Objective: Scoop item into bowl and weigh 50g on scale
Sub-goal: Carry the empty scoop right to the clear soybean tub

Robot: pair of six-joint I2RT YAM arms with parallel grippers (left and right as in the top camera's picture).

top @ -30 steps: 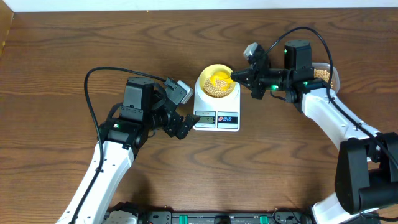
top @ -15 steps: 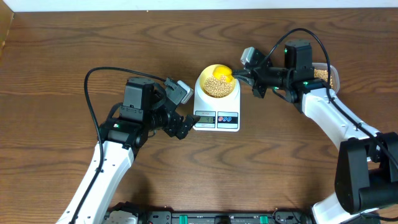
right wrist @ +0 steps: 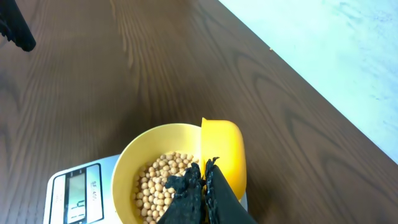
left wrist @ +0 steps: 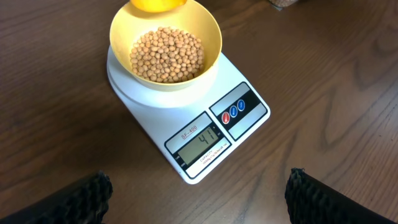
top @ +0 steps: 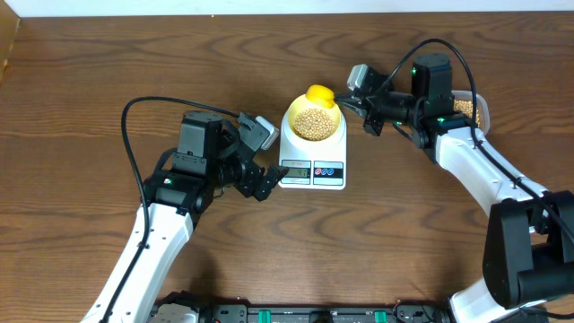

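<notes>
The pale yellow bowl (top: pixel 293 126) stands on the white scale (top: pixel 312 154) and holds a heap of tan beans (top: pixel 315 123). The scale's display (left wrist: pixel 204 139) reads 41. My right gripper (top: pixel 352 105) is shut on the handle of the bright yellow scoop (top: pixel 320 93), which hangs over the bowl's far rim. In the right wrist view the scoop (right wrist: pixel 222 152) is turned on edge beside the beans (right wrist: pixel 165 183). My left gripper (left wrist: pixel 199 199) is open and empty, just off the scale's front left, as the overhead view (top: pixel 265 166) shows.
A clear plastic tub (top: pixel 471 106) with more beans sits at the right, behind my right arm. The table's far edge meets a white wall beyond the scale. Dark wood table all around.
The right gripper has drawn the scoop from over the bowl's middle back to its far rim. The beans it carried now lie in the bowl. The left arm has not moved.
</notes>
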